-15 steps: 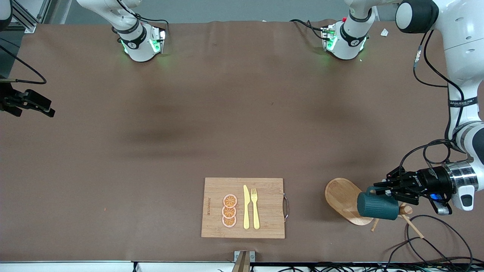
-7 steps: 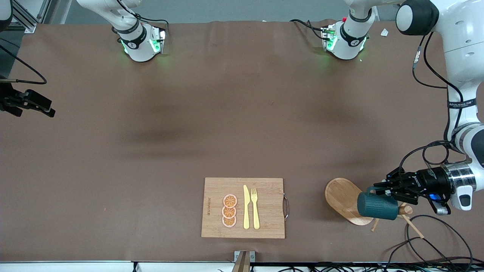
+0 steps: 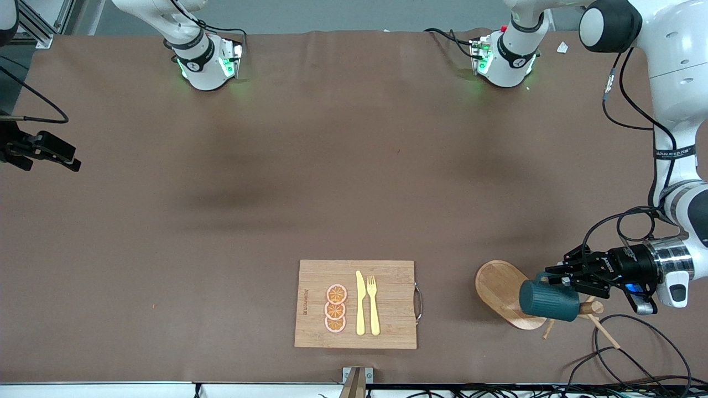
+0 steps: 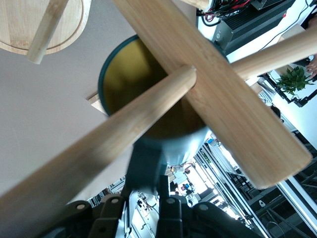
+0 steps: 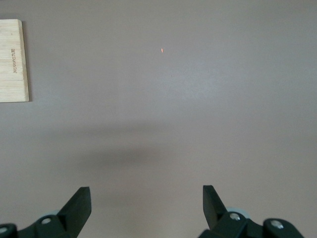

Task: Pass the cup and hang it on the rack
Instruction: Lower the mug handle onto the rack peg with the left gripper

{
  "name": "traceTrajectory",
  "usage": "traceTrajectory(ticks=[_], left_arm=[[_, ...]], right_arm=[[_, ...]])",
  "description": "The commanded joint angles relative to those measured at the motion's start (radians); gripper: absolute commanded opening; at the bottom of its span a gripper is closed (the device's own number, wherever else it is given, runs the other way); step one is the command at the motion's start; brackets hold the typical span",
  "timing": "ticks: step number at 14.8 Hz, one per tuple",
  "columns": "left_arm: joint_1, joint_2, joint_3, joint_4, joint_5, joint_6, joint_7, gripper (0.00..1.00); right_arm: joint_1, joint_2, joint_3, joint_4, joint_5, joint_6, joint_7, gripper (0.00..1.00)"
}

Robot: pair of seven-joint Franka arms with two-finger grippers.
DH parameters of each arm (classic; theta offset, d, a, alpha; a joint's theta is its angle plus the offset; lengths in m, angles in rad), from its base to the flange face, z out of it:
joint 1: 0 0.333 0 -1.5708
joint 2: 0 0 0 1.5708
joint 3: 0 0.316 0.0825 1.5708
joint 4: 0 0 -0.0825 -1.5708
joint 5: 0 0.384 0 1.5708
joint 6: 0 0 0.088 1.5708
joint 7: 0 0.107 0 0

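My left gripper [image 3: 557, 278] is shut on the loop handle of the dark teal cup [image 3: 547, 301] and holds it on its side over the wooden rack's oval base [image 3: 496, 283], against the post. In the left wrist view the cup's yellowish-brown inside [image 4: 130, 69] shows between the rack's post [image 4: 218, 89] and a thin peg [image 4: 94, 148] that crosses its mouth. The handle [image 4: 146, 157] sits between the left gripper's [image 4: 144, 201] fingers. My right gripper [image 3: 55, 152] waits open and empty over the right arm's end of the table; it also shows in the right wrist view [image 5: 146, 201].
A bamboo cutting board [image 3: 387, 271] with orange slices [image 3: 335, 308], a yellow knife [image 3: 360, 303] and a fork [image 3: 373, 304] lies near the front edge. Black cables [image 3: 625, 354] lie beside the rack, nearer the front camera.
The left gripper has shifted the cup slightly toward the rack's base. The right arm has not moved.
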Motion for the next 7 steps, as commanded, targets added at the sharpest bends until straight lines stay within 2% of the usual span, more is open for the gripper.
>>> traceTrajectory(ticks=[1,3,7], left_arm=[[0.004,0.002,-0.008,0.008,-0.015,-0.013,0.014,0.62],[0.006,-0.004,-0.009,0.009,-0.016,-0.013,0.014,1.00],[0.004,-0.021,-0.016,0.011,-0.014,-0.015,0.005,1.00]], right_arm=[[0.007,-0.028,0.001,-0.030,-0.010,0.005,0.009,0.94],[0.007,-0.028,-0.001,-0.029,-0.008,0.005,0.009,0.87],[0.008,-0.028,0.001,-0.029,-0.008,0.004,0.004,0.70]])
